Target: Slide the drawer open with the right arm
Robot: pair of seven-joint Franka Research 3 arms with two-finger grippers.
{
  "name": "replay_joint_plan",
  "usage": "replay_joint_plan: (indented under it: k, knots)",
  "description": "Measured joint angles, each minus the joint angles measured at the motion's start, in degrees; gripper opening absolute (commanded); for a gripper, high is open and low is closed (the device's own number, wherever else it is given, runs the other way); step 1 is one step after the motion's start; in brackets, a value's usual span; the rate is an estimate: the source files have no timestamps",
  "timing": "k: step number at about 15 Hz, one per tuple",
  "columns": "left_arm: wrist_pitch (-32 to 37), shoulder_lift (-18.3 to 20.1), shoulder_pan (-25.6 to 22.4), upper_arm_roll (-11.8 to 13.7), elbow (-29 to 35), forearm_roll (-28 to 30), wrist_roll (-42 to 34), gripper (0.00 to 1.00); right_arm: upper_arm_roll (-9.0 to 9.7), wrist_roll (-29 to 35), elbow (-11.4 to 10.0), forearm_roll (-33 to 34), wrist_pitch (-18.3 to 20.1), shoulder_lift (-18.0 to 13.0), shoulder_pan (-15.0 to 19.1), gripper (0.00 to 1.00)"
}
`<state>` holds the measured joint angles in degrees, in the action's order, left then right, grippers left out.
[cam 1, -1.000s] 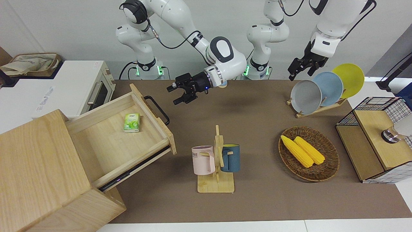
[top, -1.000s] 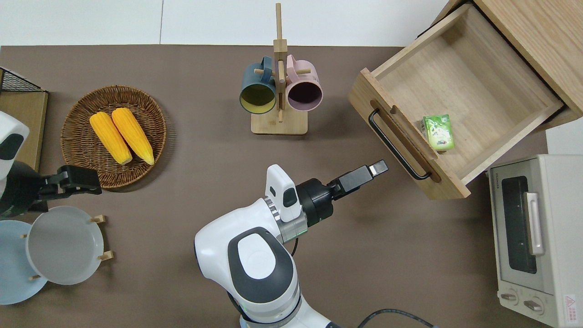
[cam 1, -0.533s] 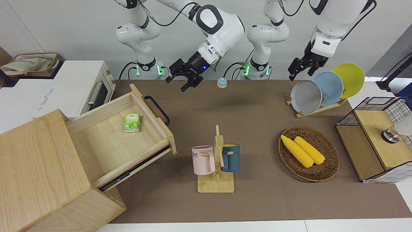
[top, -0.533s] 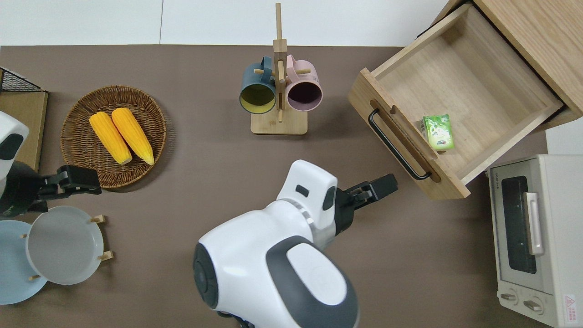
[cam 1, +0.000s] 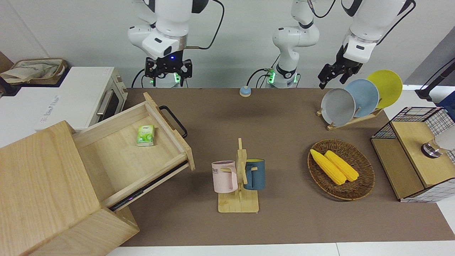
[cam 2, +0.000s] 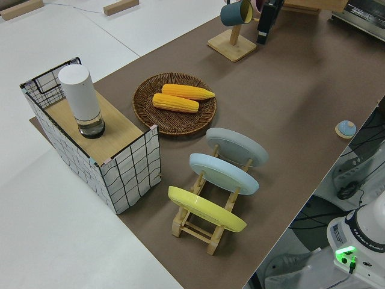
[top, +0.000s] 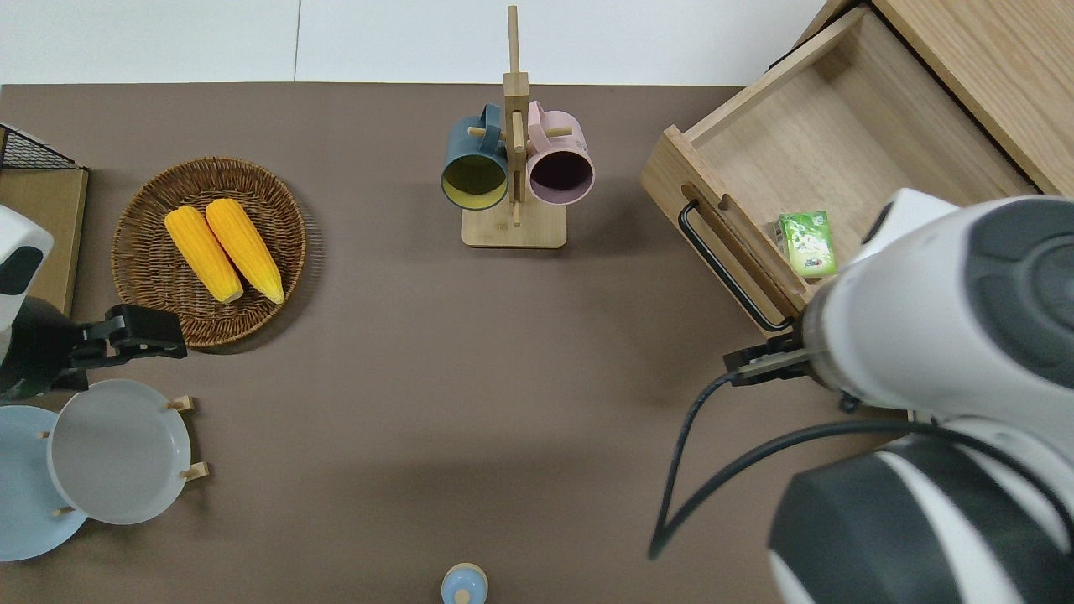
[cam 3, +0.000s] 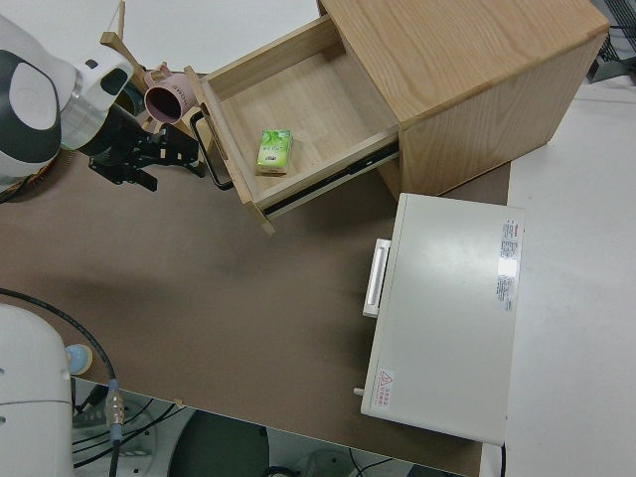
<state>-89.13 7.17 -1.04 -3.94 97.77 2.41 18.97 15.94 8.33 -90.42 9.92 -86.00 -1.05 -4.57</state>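
The drawer (cam 1: 121, 160) is wide and shallow, of light wood, with a black bar handle (cam 1: 173, 121) on its front panel. It stands pulled far out of a big pale wooden box (cam 1: 39, 185) at the right arm's end of the table, and its front is turned at an angle toward the table's middle. Its whole floor is visible. In it lies one small green packet (cam 1: 145, 135), flat, close to the front panel and in the half nearer to the robots. Nothing touches the handle.

The right gripper (cam 1: 168, 76) hangs in the air close to its arm's base and points down. Its jaws stand apart and hold nothing. In the overhead view the arm's own body hides most of it. The left arm is parked; its gripper (cam 1: 328, 76) is open.

A white toaster oven (cam 1: 81, 96) stands beside the box, nearer to the robots, with its door closed.

Toward the left arm's end, a round wicker basket (cam 1: 369, 177) holds two yellow corn cobs (cam 1: 334, 165), side by side and touching. A wooden rack (cam 1: 334, 125) nearer to the robots carries three plates on edge: grey (cam 1: 337, 106), blue (cam 1: 363, 96) and yellow (cam 1: 385, 87). In the middle, a wooden stand (cam 1: 239, 204) carries a pink mug (cam 1: 224, 176) and a dark blue mug (cam 1: 255, 174). On a wood-and-mesh box (cam 1: 405, 170) at the table's end stands a white cylinder (cam 2: 80, 99).
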Motion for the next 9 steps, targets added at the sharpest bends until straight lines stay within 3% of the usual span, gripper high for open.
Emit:
replay_joint_plan:
  k: [2,4,6,9]
  knots:
    - [0.0,0.0,0.0,0.0,0.0,0.0,0.0,0.99,-5.14,-3.34,-0.01,-7.51,0.46,-1.4,1.31,0.992]
    - [0.0,0.0,0.0,0.0,0.0,0.0,0.0,0.99,-7.83,-3.42,-0.07,-10.74,0.69,-1.43,1.33,0.992]
    - [0.0,0.0,0.0,0.0,0.0,0.0,0.0,0.99,-9.94,-3.44,-0.11,-12.17,1.06,-1.43,1.52,0.992]
    - [0.0,0.0,0.0,0.0,0.0,0.0,0.0,0.99,-11.65,-3.44,-0.11,-13.82,1.26,-1.43,2.09,0.992]
